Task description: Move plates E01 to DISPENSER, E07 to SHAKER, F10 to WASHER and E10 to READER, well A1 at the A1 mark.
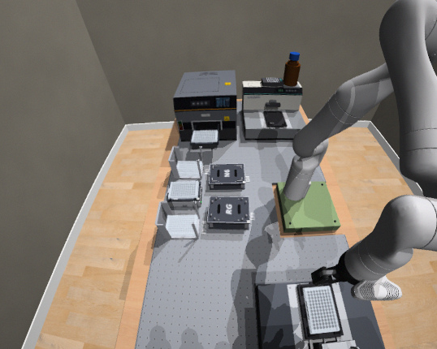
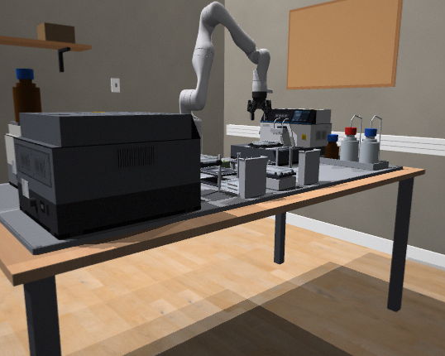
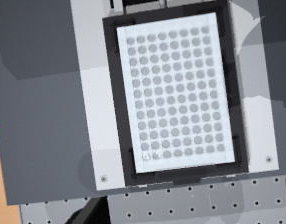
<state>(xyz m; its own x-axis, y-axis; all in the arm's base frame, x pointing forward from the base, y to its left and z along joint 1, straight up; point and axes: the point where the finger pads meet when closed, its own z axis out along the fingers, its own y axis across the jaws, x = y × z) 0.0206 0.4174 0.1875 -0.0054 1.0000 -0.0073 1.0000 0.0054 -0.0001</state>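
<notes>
A white well plate (image 1: 321, 309) sits flat in the black nest of the dark instrument at the front right. It fills the wrist view (image 3: 174, 92), a little tilted, with its marked end towards the lower edge. My gripper (image 1: 325, 276) hangs open and empty above the plate's far end, well clear of it, as the side view (image 2: 259, 108) also shows. Another white plate (image 1: 205, 137) lies on the tray of the black box at the back. A plate (image 1: 183, 190) sits on the station between the two racks. The back right instrument's nest (image 1: 274, 118) looks dark.
Two deep white racks (image 1: 188, 169) (image 1: 181, 226) hold plates at the left. Nests N6 (image 1: 227, 174) and RG (image 1: 228, 209) stand beside them with no plate on them. The arm's green base (image 1: 309, 207) is mid-right. A brown bottle (image 1: 292, 69) tops the back instrument.
</notes>
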